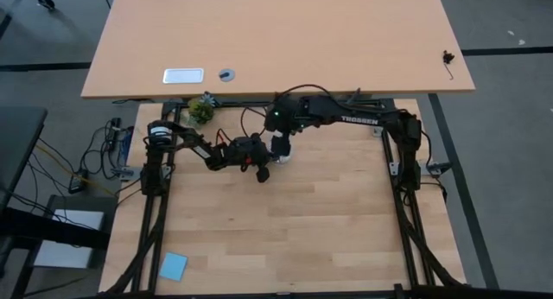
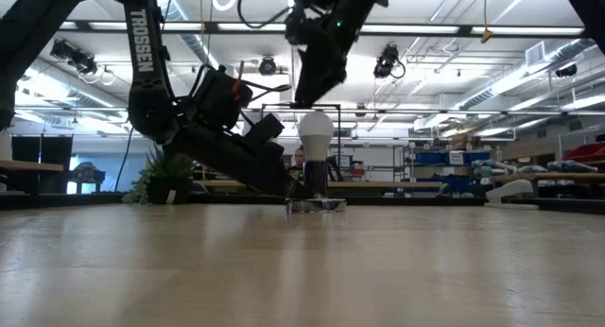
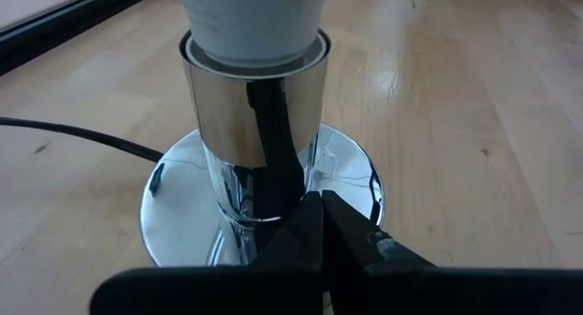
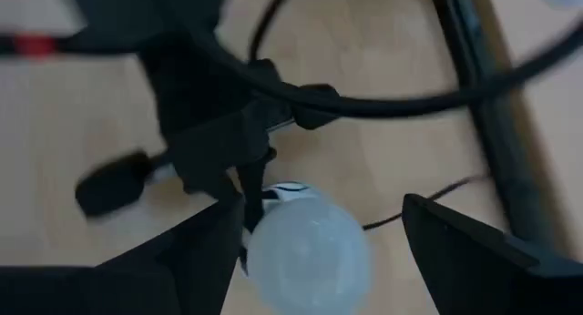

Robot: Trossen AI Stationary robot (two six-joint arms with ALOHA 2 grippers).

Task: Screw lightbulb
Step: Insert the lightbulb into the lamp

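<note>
Over the wooden table (image 1: 302, 213) the lightbulb (image 2: 316, 133) stands upright in the chrome socket (image 3: 253, 124), mid-screwing by my read. The left gripper (image 3: 319, 226) is pinched shut against the socket's base while the right gripper (image 4: 314, 238) hangs spread open above the bulb's dome, so next it must close and twist. Only the left wrist view shows the bulb's neck seated inside the socket rim.

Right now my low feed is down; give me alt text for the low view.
The lightbulb stands upright in the socket on the wooden table. The right gripper hangs just above it, and the left gripper reaches in low at the socket's base.
</note>
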